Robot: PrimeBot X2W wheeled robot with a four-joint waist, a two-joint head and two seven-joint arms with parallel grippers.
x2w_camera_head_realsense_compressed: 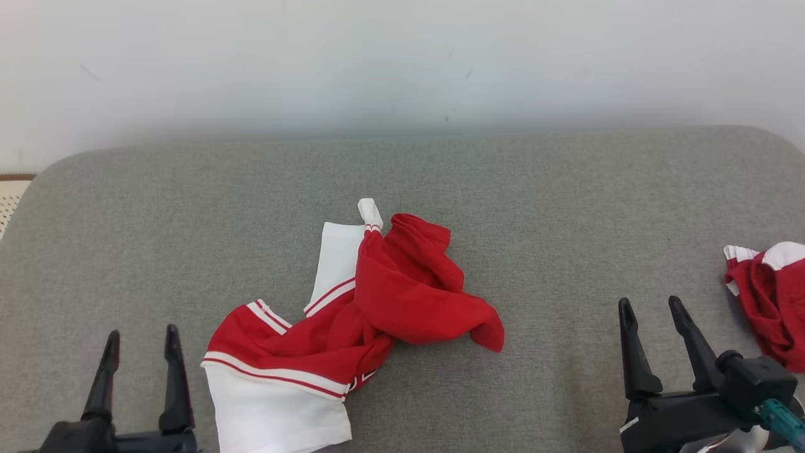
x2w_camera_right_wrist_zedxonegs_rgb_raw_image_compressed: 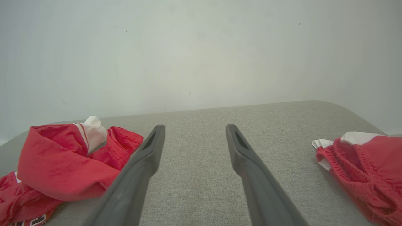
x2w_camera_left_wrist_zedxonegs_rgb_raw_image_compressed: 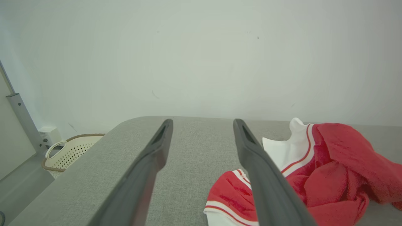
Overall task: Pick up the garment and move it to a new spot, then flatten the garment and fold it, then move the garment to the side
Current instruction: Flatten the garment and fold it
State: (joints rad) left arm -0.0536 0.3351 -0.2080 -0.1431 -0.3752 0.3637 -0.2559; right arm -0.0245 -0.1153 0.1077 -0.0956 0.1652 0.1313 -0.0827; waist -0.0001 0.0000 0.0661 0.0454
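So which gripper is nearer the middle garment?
Left. The left gripper sits just left of the garment, by its white edge; the right gripper is farther off on the other side, by the second garment.

Red-and-white garment point(x2w_camera_head_realsense_compressed: 352, 327) lies crumpled on the grey cushion point(x2w_camera_head_realsense_compressed: 503, 189) — left fingers point(x2w_camera_head_realsense_compressed: 175, 384) and right fingers point(x2w_camera_head_realsense_compressed: 634, 352) spread wide.

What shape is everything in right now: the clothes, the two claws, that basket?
red and white garment: crumpled and twisted in a heap on the grey cushion, not flattened, nothing gripping it.
second red garment: bunched up near the cushion's right edge.
left gripper: open, empty.
right gripper: open, empty.
basket: upright on the floor beside the cushion; contents hidden.
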